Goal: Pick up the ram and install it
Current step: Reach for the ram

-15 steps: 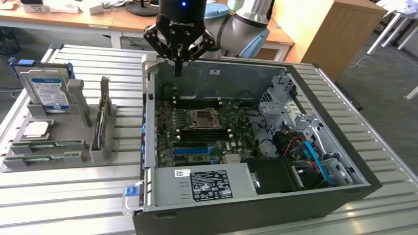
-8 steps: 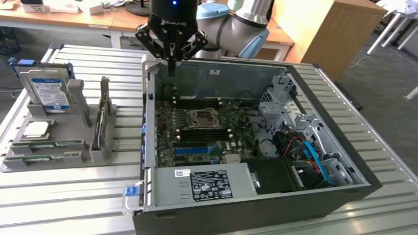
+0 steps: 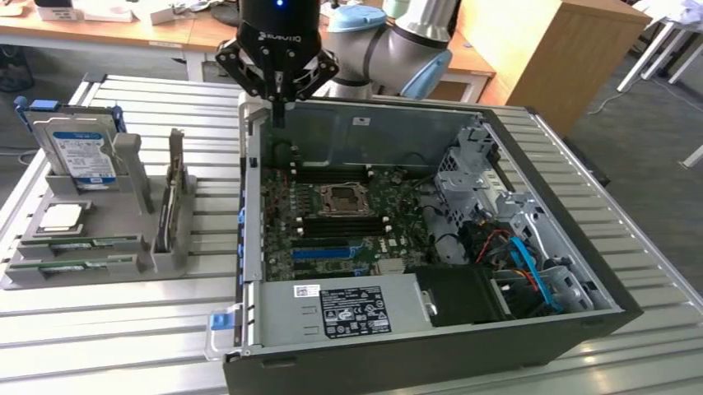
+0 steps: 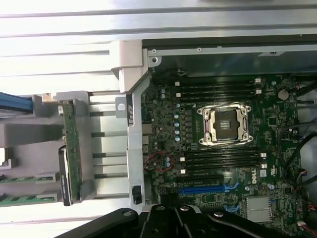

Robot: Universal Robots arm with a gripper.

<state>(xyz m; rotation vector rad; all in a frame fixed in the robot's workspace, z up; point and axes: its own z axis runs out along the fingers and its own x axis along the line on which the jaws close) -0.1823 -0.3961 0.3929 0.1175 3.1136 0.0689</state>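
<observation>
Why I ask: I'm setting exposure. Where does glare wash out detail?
Wrist view: the metal table is washed out white, while the motherboard is evenly lit. Exterior view: only a soft sheen on the table, with dark shadow inside the computer case.

**Your robot: a black gripper on a silver and pale-blue arm**

In the exterior view, your gripper (image 3: 279, 113) has a glossy black cylindrical body with white Robotiq lettering (image 3: 272, 37) across it and a small blue light (image 3: 278, 2) at its top edge. Below that you see black open-frame linkage bars (image 3: 236, 70) narrowing into slim dark fingertips. Behind it, your arm (image 3: 430, 16) is brushed silver tubing with rounded grey joint housings, one closed by a pale-blue cap (image 3: 349, 18). From the wrist view, the gripper (image 4: 173, 224) shows matte black links held by small round silver screws (image 4: 127, 214).
</observation>
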